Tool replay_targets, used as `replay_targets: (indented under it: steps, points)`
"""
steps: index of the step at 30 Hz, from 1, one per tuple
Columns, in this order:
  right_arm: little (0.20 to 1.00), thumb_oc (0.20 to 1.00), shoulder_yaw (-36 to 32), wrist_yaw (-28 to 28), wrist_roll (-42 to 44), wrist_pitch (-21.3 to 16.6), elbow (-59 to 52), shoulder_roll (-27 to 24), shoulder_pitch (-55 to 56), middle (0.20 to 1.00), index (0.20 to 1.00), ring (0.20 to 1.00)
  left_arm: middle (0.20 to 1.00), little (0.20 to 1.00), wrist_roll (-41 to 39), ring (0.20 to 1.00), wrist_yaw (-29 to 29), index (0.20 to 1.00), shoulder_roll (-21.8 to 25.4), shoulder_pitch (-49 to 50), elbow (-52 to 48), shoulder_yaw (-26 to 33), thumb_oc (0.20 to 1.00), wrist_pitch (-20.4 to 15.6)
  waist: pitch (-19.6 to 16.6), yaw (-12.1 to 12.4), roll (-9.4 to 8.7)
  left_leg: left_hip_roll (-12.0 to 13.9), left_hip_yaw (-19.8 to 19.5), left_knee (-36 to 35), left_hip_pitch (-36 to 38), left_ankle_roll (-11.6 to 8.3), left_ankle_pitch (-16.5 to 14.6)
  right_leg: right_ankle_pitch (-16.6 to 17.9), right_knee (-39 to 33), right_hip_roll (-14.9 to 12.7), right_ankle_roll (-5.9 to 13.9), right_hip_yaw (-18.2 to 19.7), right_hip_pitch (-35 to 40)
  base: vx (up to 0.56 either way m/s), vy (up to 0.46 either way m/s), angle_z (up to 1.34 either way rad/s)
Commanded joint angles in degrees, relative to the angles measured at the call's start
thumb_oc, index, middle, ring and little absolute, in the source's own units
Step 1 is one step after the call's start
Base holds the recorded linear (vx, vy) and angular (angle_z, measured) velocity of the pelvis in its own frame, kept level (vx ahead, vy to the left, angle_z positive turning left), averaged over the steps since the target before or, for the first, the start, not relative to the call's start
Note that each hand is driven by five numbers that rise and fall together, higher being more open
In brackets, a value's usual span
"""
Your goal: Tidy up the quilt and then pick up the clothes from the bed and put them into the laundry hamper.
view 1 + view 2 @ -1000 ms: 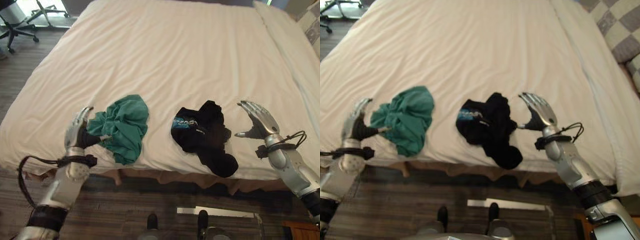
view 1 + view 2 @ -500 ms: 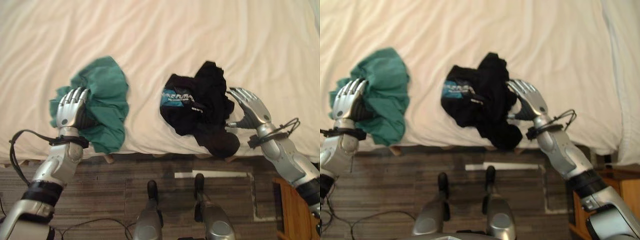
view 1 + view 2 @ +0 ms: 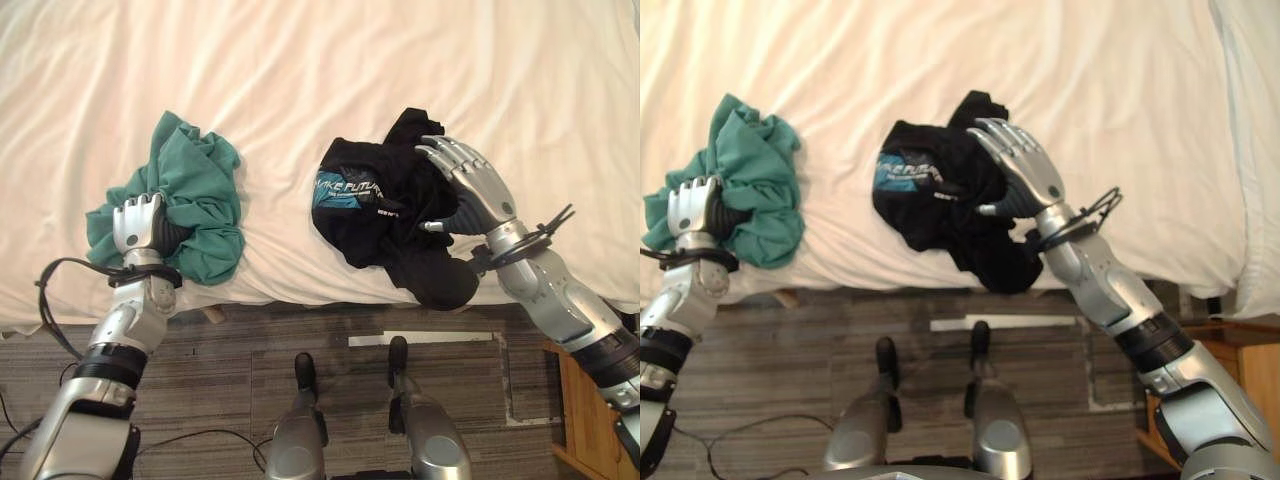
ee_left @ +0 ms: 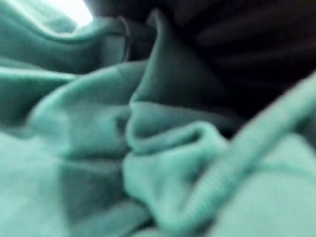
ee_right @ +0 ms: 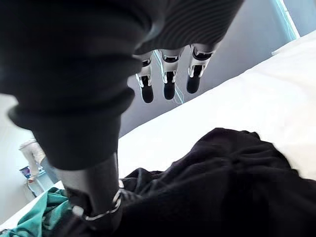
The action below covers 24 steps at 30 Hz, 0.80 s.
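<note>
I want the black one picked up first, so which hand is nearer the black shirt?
Right. The right hand hovers open over the black shirt, while the left hand is off to its left, curled into the green garment.

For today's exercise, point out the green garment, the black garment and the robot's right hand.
green garment point(image 3: 195, 185): left eye view, on its bunched upper folds.
black garment point(image 3: 370, 225): left eye view, on the dark cloth below its blue print.
right hand point(image 3: 478, 185): left eye view, on the silver back of the hand.

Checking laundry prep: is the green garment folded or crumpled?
Crumpled: the green garment sits bunched in irregular folds near the bed's edge, the left robot hand on it.
</note>
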Motion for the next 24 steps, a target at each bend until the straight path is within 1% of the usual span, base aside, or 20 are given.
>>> replay_targets:
  steps: [1,2,3,4,6,7,8,9,11,13,14,15,16,17,18,19,20,21,23,24]
  points:
    - [1.0,1.0,5.4,1.1,2.3,-0.6,5.3,6.2,-4.3,1.0,1.0,1.0,0.2,0.2,-9.9,0.2,-1.1,0.2,-7.8,10.2,5.6,-4.1,0.2,-2.2,-4.3,2.0,-1.54,3.9,1.6,-0.4,-2.0,-3.59,-0.2,-6.9,4.3,-4.1,6.04,0.5,-3.1,0.0,0.0,0.0]
    - [1.0,1.0,5.7,0.9,2.3,-0.7,5.7,6.3,-4.6,1.0,1.0,1.0,0.2,0.2,-10.0,0.2,-1.0,0.2,-7.9,10.3,5.6,-3.9,0.2,-2.3,-4.3,1.8,-1.51,3.9,1.6,-0.4,-1.9,-3.59,-0.3,-6.9,4.3,-4.1,6.04,0.5,-3.0,0.0,0.0,0.0]
    - [1.0,1.0,7.0,1.6,2.2,0.0,8.6,7.4,-5.1,1.0,1.0,1.0,0.2,0.2,-11.5,0.2,-0.8,0.2,-9.0,11.0,5.5,-3.8,0.2,-3.0,-4.2,2.4,-1.44,3.7,1.4,-0.4,-1.9,-3.52,-0.3,-7.0,4.3,-4.2,5.96,0.4,-2.9,0.01,-0.012,0.05]
    - [1.0,1.0,10.4,2.8,2.9,1.2,17.0,11.5,-5.2,1.0,1.0,1.0,0.2,0.2,-15.7,0.2,-0.5,0.2,-11.7,12.7,5.0,-3.4,0.2,-4.5,-4.1,3.5,-1.16,3.3,0.9,-0.4,-1.8,-3.39,-0.3,-7.1,4.4,-4.5,5.82,0.0,-2.4,0.02,-0.018,0.04]
    - [1.0,1.0,13.4,3.4,2.6,2.7,27.2,15.7,-4.9,1.0,1.0,1.0,0.2,0.2,-18.6,0.2,-0.6,0.2,-13.3,13.7,5.4,-3.6,0.2,-5.9,-4.1,4.5,-0.79,2.8,0.1,-0.4,-1.6,-3.15,-0.4,-7.4,4.5,-4.8,5.69,-0.6,-1.7,0.02,-0.005,0.11]
    - [1.0,1.0,13.8,3.3,2.1,3.7,32.1,18.0,-3.8,1.0,1.0,1.0,0.2,0.2,-19.9,0.2,-1.1,0.2,-13.7,15.8,-0.3,-3.3,0.2,-5.3,-3.8,5.3,-0.37,2.6,-0.4,-0.4,-1.1,-2.97,-0.8,-7.8,4.7,-5.0,5.72,-1.0,-1.0,0.0,0.006,0.21]
    - [1.0,1.0,13.9,3.2,2.1,3.6,32.3,18.2,-3.9,1.0,1.0,1.0,0.2,0.2,-19.9,0.2,-1.2,0.2,-13.6,16.1,-0.7,-3.1,0.2,-5.1,-4.0,5.1,-0.51,2.5,-0.5,-0.4,-1.4,-2.92,-0.5,-7.4,4.6,-5.0,5.7,-1.0,-1.2,0.01,0.0,0.25]
    - [1.0,1.0,13.8,3.7,2.8,4.9,38.2,20.6,-2.2,1.0,1.0,1.0,0.2,0.2,-21.4,0.2,-2.3,0.2,-14.0,17.8,-3.5,-2.0,0.2,-6.9,-3.8,6.1,0.04,2.2,-1.0,-0.3,-1.1,-2.77,-0.8,-7.8,4.8,-5.2,5.69,-1.5,-0.5,-0.02,0.005,0.25]
    - [0.2,0.2,12.8,5.1,3.4,6.5,45.3,23.2,-1.3,0.2,0.2,0.2,0.2,0.2,-23.0,0.2,-3.7,0.2,-14.5,19.9,-4.2,-1.0,0.2,-7.5,-4.2,7.3,0.43,1.6,-2.0,-0.4,-1.3,-2.58,-0.6,-7.6,4.7,-5.7,5.72,-2.3,-0.1,-0.01,0.007,0.25]
    - [0.2,0.2,8.8,5.4,9.5,7.1,47.6,25.0,0.8,0.2,0.2,0.2,0.2,0.2,-27.2,0.2,-4.6,0.2,-15.4,22.1,-5.6,1.0,0.2,-8.0,-4.5,8.2,0.72,1.0,-3.0,-0.2,-1.4,-2.3,-0.6,-7.4,4.6,-6.2,5.96,-3.1,0.6,-0.03,0.04,0.35]
    - [0.2,0.2,3.6,6.2,17.3,6.5,44.8,25.7,6.1,0.2,0.2,0.2,0.2,0.2,-31.7,0.2,-6.5,0.2,-16.6,24.9,-8.1,2.7,0.2,-9.0,-5.1,8.9,0.75,0.4,-3.5,-0.2,-1.3,-1.87,-0.6,-7.9,5.7,-6.7,6.18,-4.1,0.9,-0.04,0.077,0.23]
    - [0.2,0.2,1.8,7.2,19.1,6.0,42.7,25.3,9.3,0.2,0.2,0.2,0.2,0.2,-32.4,0.2,-8.0,0.2,-16.6,26.8,-9.8,3.5,0.2,-8.9,-5.5,9.1,0.96,0.1,-4.2,-0.2,-0.8,-1.52,-1.0,-8.9,8.3,-7.1,6.4,-4.4,0.9,0.0,0.066,0.38]
    - [0.2,0.2,0.8,8.3,19.7,5.4,41.4,25.2,12.1,0.2,0.2,0.2,0.2,0.2,-31.9,0.2,-9.1,0.2,-16.5,28.0,-10.6,4.1,0.2,-8.8,-6.0,9.1,1.02,-0.2,-5.1,-0.4,-0.9,-1.12,-0.9,-9.1,9.7,-7.3,6.67,-4.3,0.7,0.04,0.018,0.66]
    - [0.2,0.2,-0.4,9.1,20.3,4.9,40.1,24.8,15.2,0.2,0.2,0.2,0.2,0.2,-31.2,0.2,-9.9,0.2,-16.2,29.1,-11.4,4.1,0.2,-8.4,-6.4,8.9,1.25,-0.5,-6.9,-0.4,-1.0,-0.89,-0.8,-10.5,11.0,-6.8,6.84,-3.4,1.1,0.05,0.068,0.75]
    - [0.2,0.2,-3.1,11.3,25.6,4.0,38.7,25.0,22.4,0.2,0.2,0.2,0.2,0.2,-33.7,0.2,-12.3,0.2,-16.7,30.4,-11.9,4.9,0.2,-8.2,-7.7,6.9,1.31,-3.1,-12.1,-0.3,-2.0,0.79,-0.2,-14.3,10.0,0.0,4.3,9.2,1.3,0.07,0.039,1.42]
    - [0.2,0.2,-3.4,11.8,29.1,3.6,39.7,26.0,22.8,0.2,0.2,0.2,0.2,0.2,-34.9,0.2,-12.5,0.2,-17.1,30.5,-10.9,5.1,0.2,-8.0,-8.1,7.7,1.07,-3.9,-13.2,-0.4,-2.1,0.96,-0.3,-13.6,8.5,0.6,3.42,10.0,2.3,0.06,0.042,1.63]
    - [0.2,0.2,-3.4,11.8,29.1,3.6,39.7,26.0,22.8,0.2,0.2,0.2,0.2,0.2,-34.9,0.2,-12.5,0.2,-17.1,30.5,-10.9,5.1,0.2,-8.0,-8.1,7.6,1.07,-3.9,-13.2,-0.4,-2.0,0.97,-0.3,-13.6,8.5,0.6,3.42,10.0,2.3,0.08,-0.096,1.91]
    - [0.2,0.2,-5.3,13.1,36.3,2.3,38.8,27.3,24.8,0.2,0.2,0.2,0.2,0.2,-37.0,0.2,-12.3,0.2,-17.9,31.8,-9.8,6.5,0.2,-8.4,-8.5,8.8,1.42,-4.3,-15.4,-0.4,-2.5,0.89,0.0,-13.2,6.1,0.9,2.89,9.0,3.9,0.03,-0.09,0.88]
    - [0.2,0.2,-7.6,13.7,43.8,0.6,36.1,27.2,26.6,0.2,0.2,0.2,0.2,0.2,-40.0,0.2,-11.6,0.2,-18.9,33.0,-10.8,7.8,0.2,-9.2,-8.1,9.8,1.94,-4.2,-15.8,0.2,-4.0,-0.38,0.7,-13.0,2.7,-0.5,3.38,4.5,6.3,-0.02,-0.074,0.27]
    - [0.2,0.2,-7.6,13.7,43.9,0.6,36.1,27.2,26.6,0.2,0.2,0.2,0.2,0.2,-40.0,0.2,-11.6,0.2,-18.9,33.0,-10.8,7.8,0.2,-9.2,-8.2,9.6,2.01,-4.2,-16.0,0.2,-4.3,-0.37,1.0,-12.7,2.5,-0.4,3.4,4.3,6.1,-0.15,0.049,0.66]
